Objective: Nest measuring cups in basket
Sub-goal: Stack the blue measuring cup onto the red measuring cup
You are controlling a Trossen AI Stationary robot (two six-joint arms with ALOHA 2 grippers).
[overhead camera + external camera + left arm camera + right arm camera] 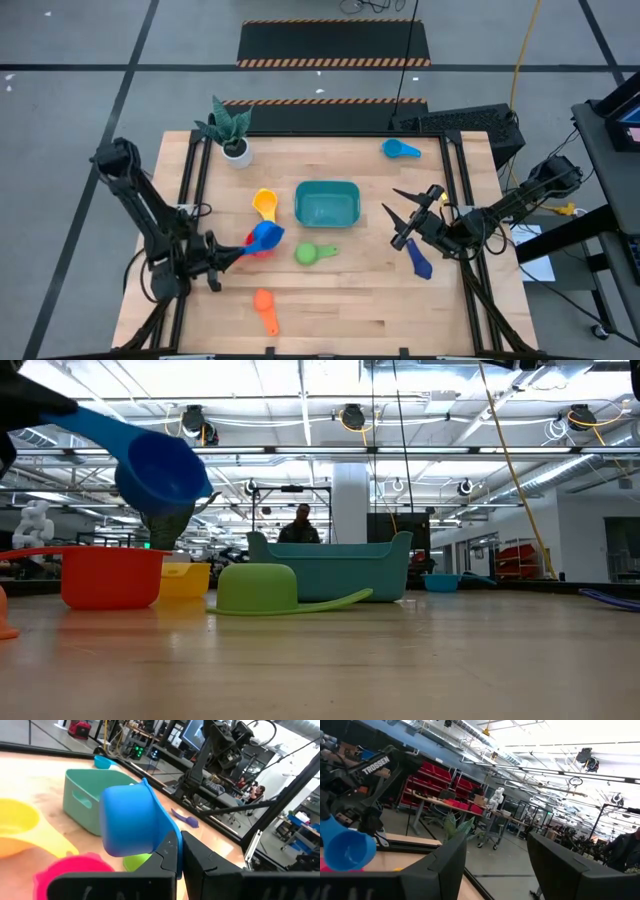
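One blue measuring cup (267, 235) hangs above the red cup (256, 247), its handle pinched in the left pincer (232, 256), beside the teal basket (327, 203); right pincer (400, 217) spread, idle.

Two dark jointed arms are seen, black cables looped alongside; white "TROSSEN" lettering is displayed on one.

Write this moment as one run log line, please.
left hand: shut on blue measuring cup, lifted | right hand: open, empty | basket: empty
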